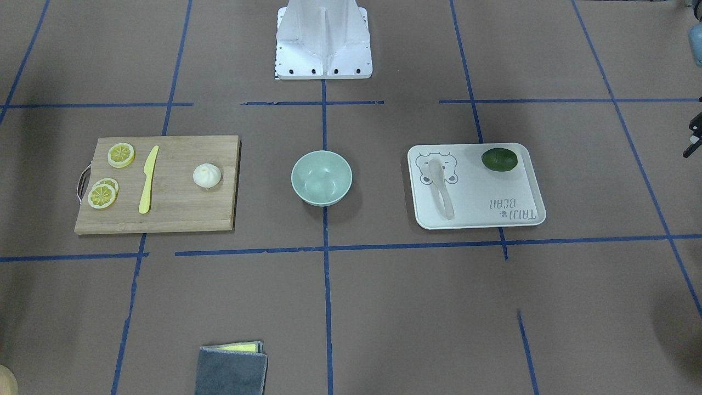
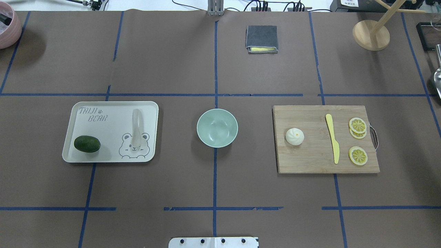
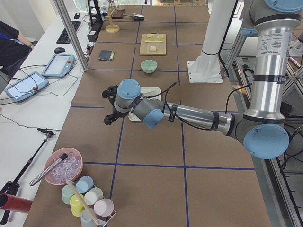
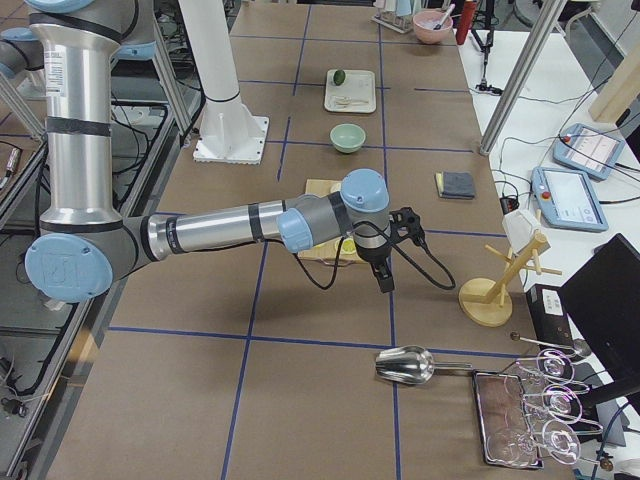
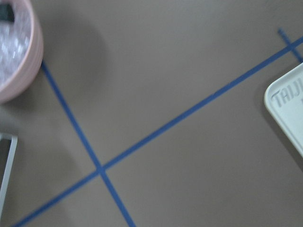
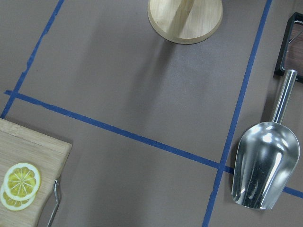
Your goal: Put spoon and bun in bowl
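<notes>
**Left pincer point(image 3: 109, 106) and right pincer point(image 4: 400, 255) outboard, task not started**

From the front-facing camera I see the bowl point(image 1: 321, 178) empty at the centre of the bench point(image 1: 384, 307). The bun point(image 1: 207, 175) sits on the cutting board point(image 1: 181, 216), apart from the yellow knife point(image 1: 148, 179) and lemon slices point(image 1: 121, 154). The spoon point(image 1: 441, 189) lies on the bear tray point(image 1: 482, 216), scoop over the printed face, well apart from the green fruit point(image 1: 499, 159).

Overhead agrees: spoon on the left arm's side, bun on the right's, bowl between. I judge that split lets each arm fetch its own item without crossing.

The left side view shows the left pincer hanging over bare bench, outboard of the tray; I cannot tell how far its jaws stand apart. The right side view shows the right pincer beyond the board's handle end, its gap equally unreadable.

The left wrist camera catches only the tray's corner and a pink bowl point(image 5: 19, 52). The right wrist camera sees the board's corner and a metal scoop point(image 6: 265, 165). I reckon the right arm is held out there to keep the layout unobstructed.
</notes>
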`<action>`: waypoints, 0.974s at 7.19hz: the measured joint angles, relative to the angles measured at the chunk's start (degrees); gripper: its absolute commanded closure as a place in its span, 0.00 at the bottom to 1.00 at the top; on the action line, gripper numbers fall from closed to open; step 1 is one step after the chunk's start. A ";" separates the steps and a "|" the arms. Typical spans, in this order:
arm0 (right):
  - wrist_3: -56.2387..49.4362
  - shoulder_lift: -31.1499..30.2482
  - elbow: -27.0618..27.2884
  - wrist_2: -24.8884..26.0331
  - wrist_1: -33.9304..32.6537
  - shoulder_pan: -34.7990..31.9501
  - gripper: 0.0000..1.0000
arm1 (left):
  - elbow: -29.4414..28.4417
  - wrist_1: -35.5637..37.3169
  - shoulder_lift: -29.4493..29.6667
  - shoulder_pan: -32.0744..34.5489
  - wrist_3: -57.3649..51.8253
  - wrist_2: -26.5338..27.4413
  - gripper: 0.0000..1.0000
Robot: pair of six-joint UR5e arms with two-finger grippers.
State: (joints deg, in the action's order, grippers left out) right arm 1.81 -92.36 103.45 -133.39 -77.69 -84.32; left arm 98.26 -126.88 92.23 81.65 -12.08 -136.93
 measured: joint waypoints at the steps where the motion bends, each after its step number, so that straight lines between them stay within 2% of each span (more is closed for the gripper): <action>1: 0.00 0.08 0.00 -0.07 0.16 0.03 0.00 | 0.08 -5.75 1.09 -2.39 3.74 0.05 0.00; 4: 0.28 -0.82 -0.20 -0.11 0.78 -0.04 0.00 | 0.17 -9.17 4.10 -9.32 21.89 2.25 0.00; 5: 0.51 -1.40 -0.51 -0.13 1.68 -0.05 0.00 | 0.49 -9.01 4.76 -11.77 26.50 5.12 0.00; 7: 1.66 -2.12 -1.16 -1.44 2.42 -0.05 0.00 | 2.38 -8.11 5.21 -19.44 36.41 14.74 0.00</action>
State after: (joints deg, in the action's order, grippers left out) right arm 3.48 -94.48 102.29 -134.83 -75.27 -84.37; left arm 100.64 -134.98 97.43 62.20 24.34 -122.19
